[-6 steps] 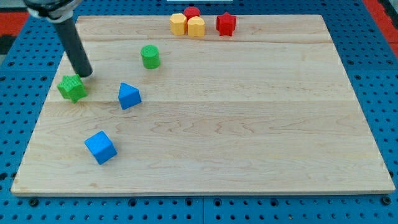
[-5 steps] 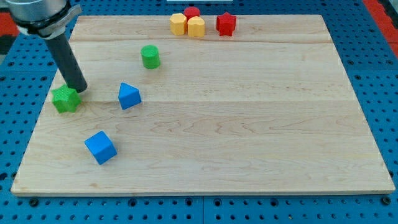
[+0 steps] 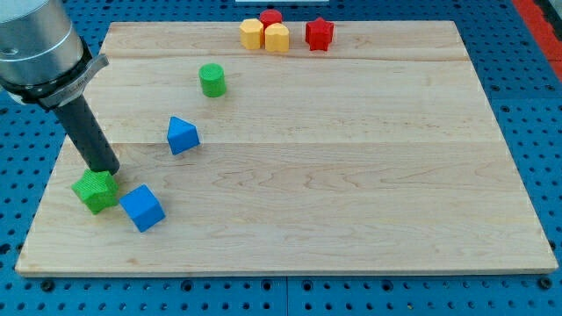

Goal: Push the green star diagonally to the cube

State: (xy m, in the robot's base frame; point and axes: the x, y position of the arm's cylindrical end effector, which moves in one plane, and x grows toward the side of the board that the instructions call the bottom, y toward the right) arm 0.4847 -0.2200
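Observation:
The green star [image 3: 95, 191] lies near the board's left edge, low in the view. My tip [image 3: 106, 172] rests against its upper right side. The blue cube [image 3: 142, 208] sits just to the star's right and slightly lower; the two look close to touching. The dark rod rises from the tip toward the view's top left.
A blue triangular block [image 3: 182, 135] lies right of the rod. A green cylinder [image 3: 212, 80] stands above it. Two yellow blocks [image 3: 264, 36], a red block [image 3: 270, 17] and a red star [image 3: 319, 34] cluster at the board's top edge. The wooden board [image 3: 351, 175] sits on a blue pegboard.
My tip has moved down the view along the left side, pushing the green star down to beside the blue cube. The other blocks have not moved.

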